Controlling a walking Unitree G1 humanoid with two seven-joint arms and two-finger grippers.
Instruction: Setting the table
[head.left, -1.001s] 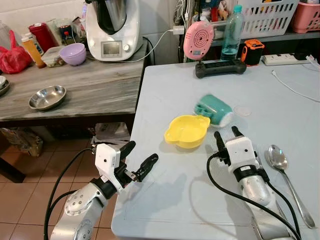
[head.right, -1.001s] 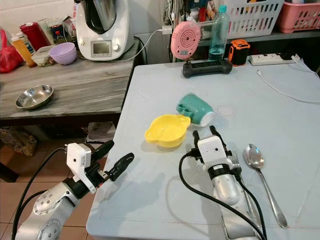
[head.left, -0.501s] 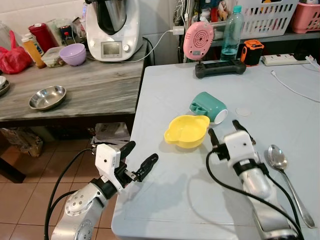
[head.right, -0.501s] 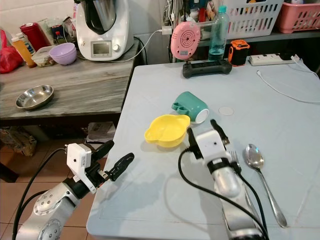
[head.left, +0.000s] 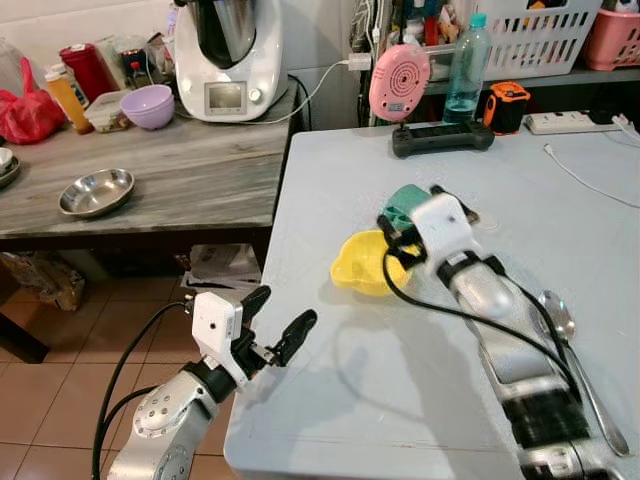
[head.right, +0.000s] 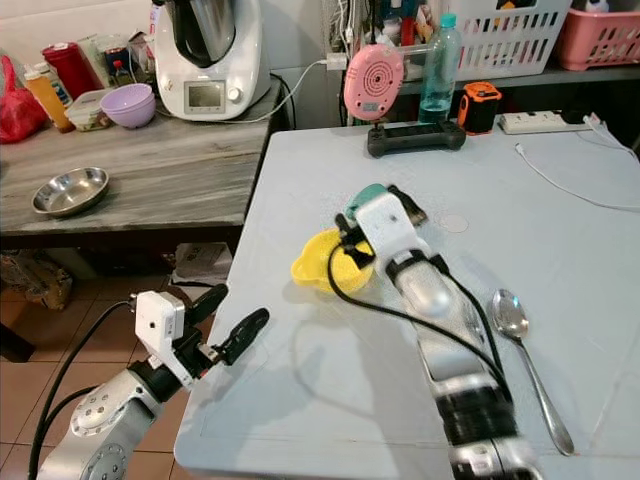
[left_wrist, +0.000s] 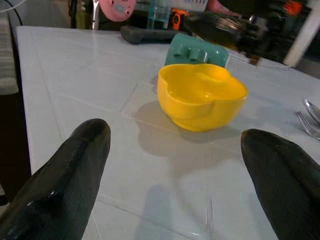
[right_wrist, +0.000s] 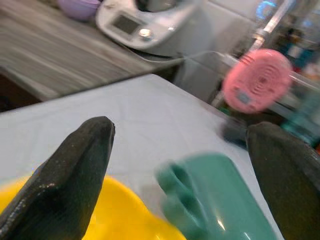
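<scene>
Glossy yellow plastic bowl (left_wrist: 202, 94), glossy teal plastic cup (left_wrist: 196, 49), polished metal spoon (head.left: 557, 318), and a smooth pale bench (head.left: 330, 390); the side counter (head.left: 190, 170) looks like grey wood grain.

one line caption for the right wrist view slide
Right pincer, open, poised over the tipped teal plastic mug beside the yellow plastic bowl.

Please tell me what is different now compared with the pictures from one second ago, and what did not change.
The right gripper has reached forward across the table, from near the spoon to over the teal cup and yellow bowl. Its fingers are open and hold nothing. The cup lies on its side and has shifted a little. The left gripper, the bowl and the spoon stayed where they were.
</scene>
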